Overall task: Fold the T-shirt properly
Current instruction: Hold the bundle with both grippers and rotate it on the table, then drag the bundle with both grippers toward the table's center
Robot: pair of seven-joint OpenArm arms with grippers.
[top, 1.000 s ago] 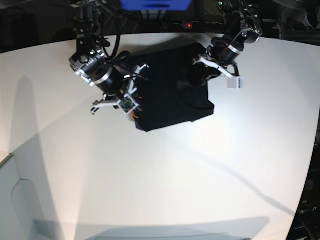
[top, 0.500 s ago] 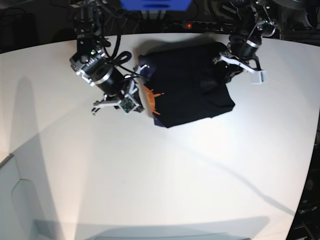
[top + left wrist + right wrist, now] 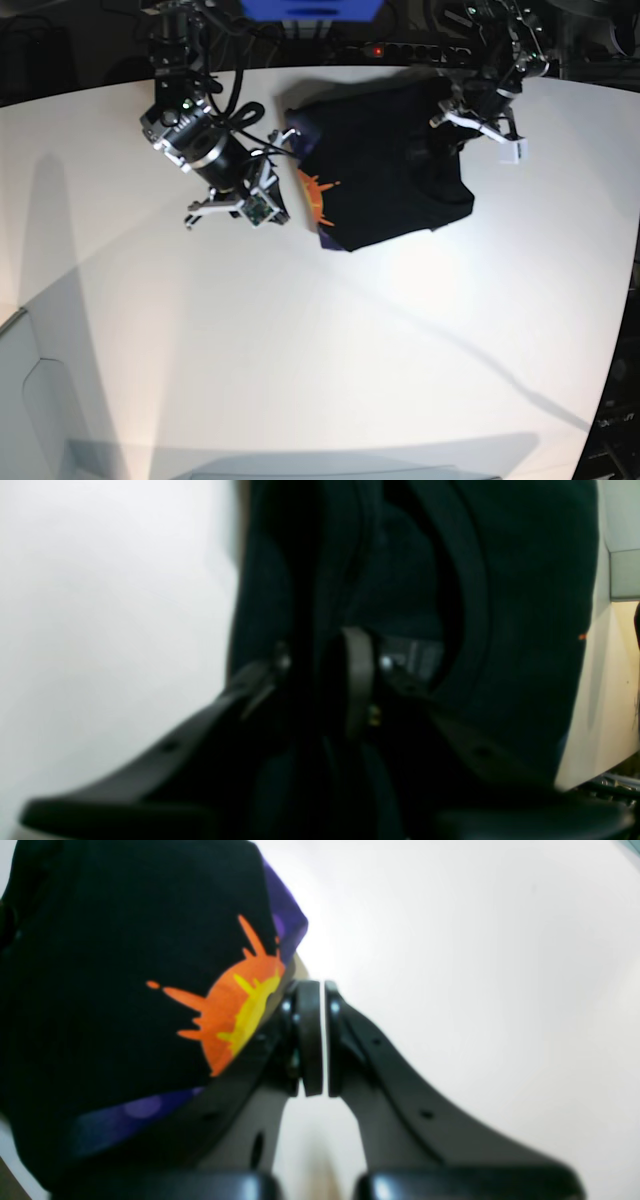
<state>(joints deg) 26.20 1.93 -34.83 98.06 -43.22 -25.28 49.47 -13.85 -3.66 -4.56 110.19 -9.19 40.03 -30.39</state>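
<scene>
The T-shirt (image 3: 385, 165) lies as a compact, roughly square black bundle at the far side of the white table (image 3: 330, 360), a little right of centre. An orange and yellow sunburst print (image 3: 318, 198) with a purple edge shows along its left border; the rest of the cloth is plain black, with soft folds near its right side.

The right gripper (image 3: 316, 1037) sits just beside the printed edge, at the left of the bundle. Its two black fingers (image 3: 308, 1040) are pressed almost flat together with only a hairline of light between them, and nothing is caught there; the cloth lies below and beside the fingers, with bare table behind.

The left gripper (image 3: 462, 122) is at the far right corner of the T-shirt. In its wrist view dark folds fill the space around its fingers (image 3: 357, 680) and the picture is blurred, but the jaws are slightly parted; I cannot tell whether they are moving.

Both arms reach in from the far edge, where dark equipment and a blue object (image 3: 310, 8) stand behind the table.
</scene>
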